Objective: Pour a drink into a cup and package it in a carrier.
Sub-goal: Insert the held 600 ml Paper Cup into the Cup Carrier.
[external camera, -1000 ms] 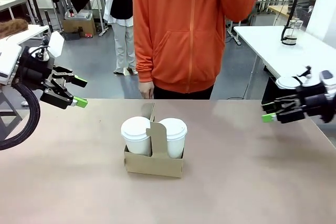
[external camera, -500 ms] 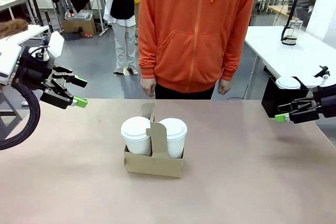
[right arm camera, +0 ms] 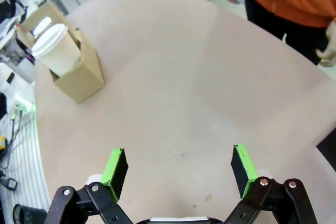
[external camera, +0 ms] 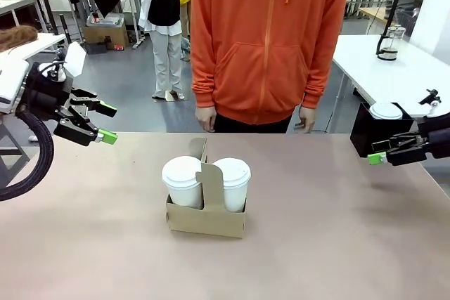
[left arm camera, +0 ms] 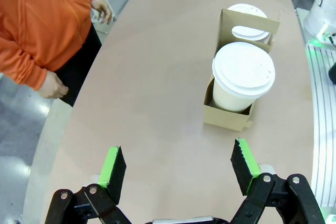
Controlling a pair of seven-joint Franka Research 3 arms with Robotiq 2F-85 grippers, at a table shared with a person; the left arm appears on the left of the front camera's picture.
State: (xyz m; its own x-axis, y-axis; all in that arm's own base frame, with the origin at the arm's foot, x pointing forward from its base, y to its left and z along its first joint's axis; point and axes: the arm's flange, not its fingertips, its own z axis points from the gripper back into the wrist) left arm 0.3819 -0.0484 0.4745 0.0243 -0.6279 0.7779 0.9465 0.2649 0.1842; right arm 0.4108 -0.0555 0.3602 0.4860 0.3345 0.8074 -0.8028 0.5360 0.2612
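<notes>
A brown cardboard carrier (external camera: 207,220) stands mid-table with its flat handle upright between two white lidded cups (external camera: 181,179) (external camera: 233,175). The drink is hidden under the lids. My left gripper (external camera: 107,123) hangs open above the table's left edge, well clear of the carrier. Over the right edge my right gripper (external camera: 378,152) is open too, with nothing in it. The left wrist view has the left gripper (left arm camera: 178,169) wide open, and past it the carrier (left arm camera: 227,118) and the nearer cup (left arm camera: 243,80). From the right gripper (right arm camera: 178,170), the carrier (right arm camera: 80,81) and a cup (right arm camera: 52,43) lie far off.
A person in an orange hoodie (external camera: 267,47) stands at the far edge, hands hanging at the sides (external camera: 205,119). A black box (external camera: 364,130) bearing a lidded white cup (external camera: 385,110) sits at the right edge behind my right gripper. A glass pitcher (external camera: 389,42) stands on a white table behind.
My right gripper has drawn back to the right, away from the middle of the table. The person has lowered the raised arm to the side. The left arm has stayed still.
</notes>
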